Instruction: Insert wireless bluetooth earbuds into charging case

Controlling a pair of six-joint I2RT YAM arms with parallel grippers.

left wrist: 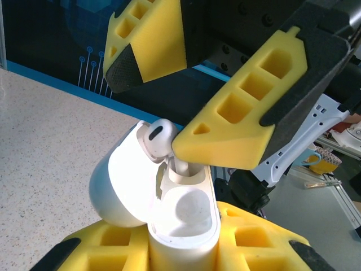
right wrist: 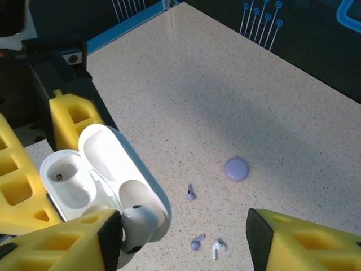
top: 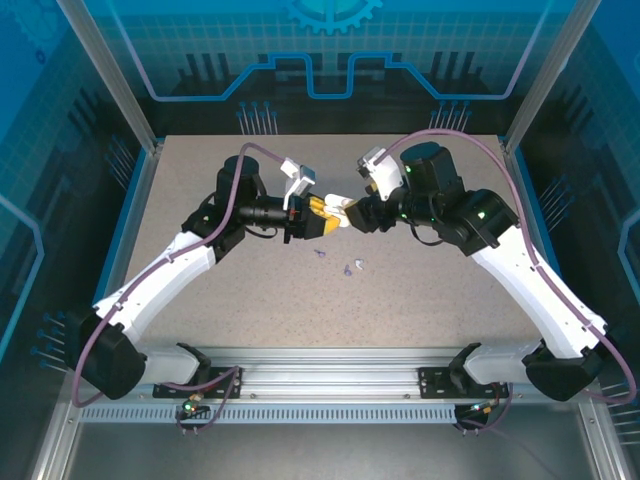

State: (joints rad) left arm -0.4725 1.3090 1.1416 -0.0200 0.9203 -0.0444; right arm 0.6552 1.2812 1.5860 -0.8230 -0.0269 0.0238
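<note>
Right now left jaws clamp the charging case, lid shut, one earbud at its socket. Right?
No: the lid is open, as the left wrist view shows. The left jaws do clamp the charging case, one earbud at its socket.

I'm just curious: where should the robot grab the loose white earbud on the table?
Likely its bulbous head, from straight above: the earbud lies on its side on the table with nothing touching it, and the thin stem offers little to pinch.

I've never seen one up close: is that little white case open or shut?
Open. The case has its lid swung back, baring one empty well and an earbud standing at the other.
</note>
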